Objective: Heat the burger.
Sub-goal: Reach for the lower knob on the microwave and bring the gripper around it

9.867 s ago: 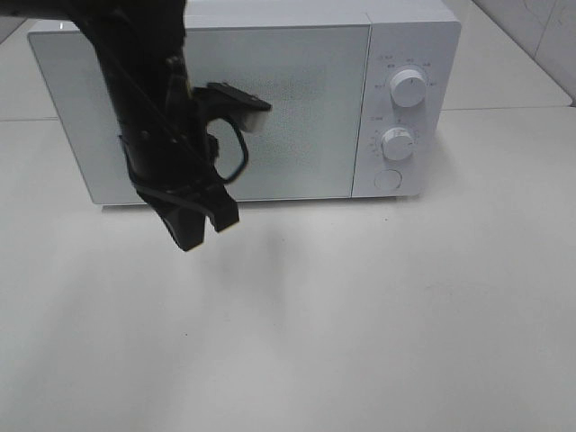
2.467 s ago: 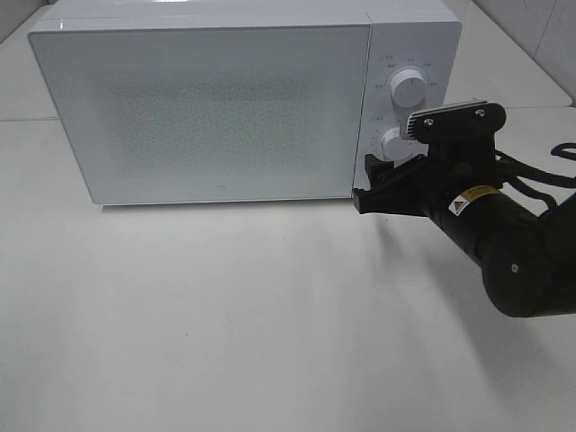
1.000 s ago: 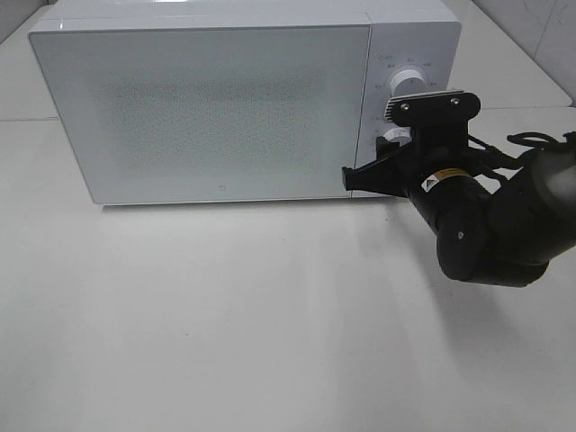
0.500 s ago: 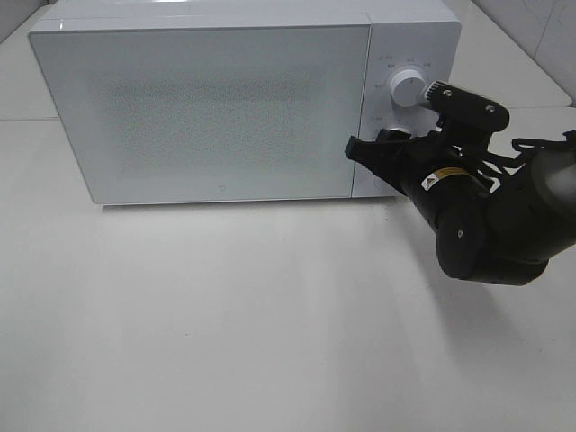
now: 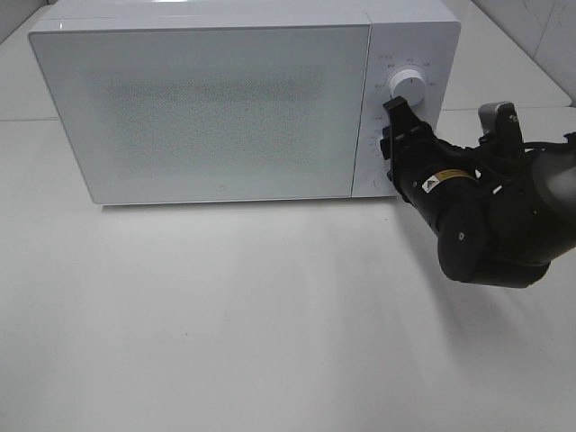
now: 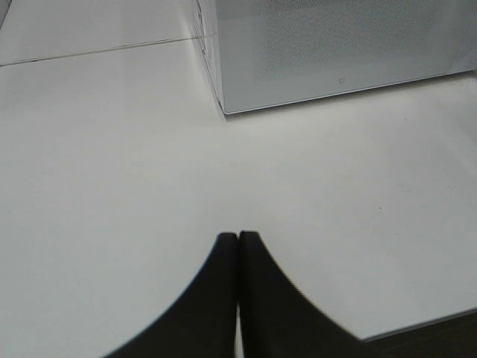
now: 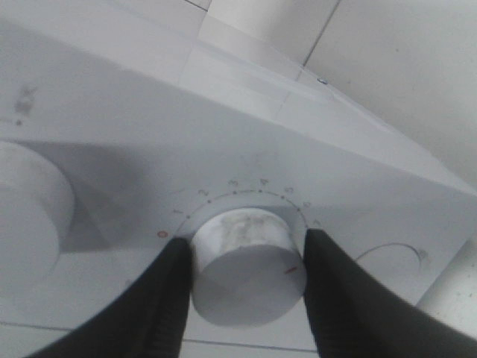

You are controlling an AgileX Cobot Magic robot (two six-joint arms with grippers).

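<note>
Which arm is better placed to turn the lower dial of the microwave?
Right. The right pincer grips the lower dial of the microwave, one finger on each side. The left pincer is shut over the table, away from the dials.

The setting reads as a kitchen-style test bench in a robotics lab. A white countertop microwave (image 5: 225, 108) stands on a plain white tabletop (image 5: 225, 342) whose seams show it is made of joined panels. The appliance has a frosted, speckled door, an upper dial (image 5: 409, 85) and a lower dial (image 7: 246, 265) ringed with printed marks. White wall tiles (image 5: 549, 36) with grey grout lines fill the far corner. A black robot arm (image 5: 490, 229) with a yellow warning label reaches to the control panel.
</note>
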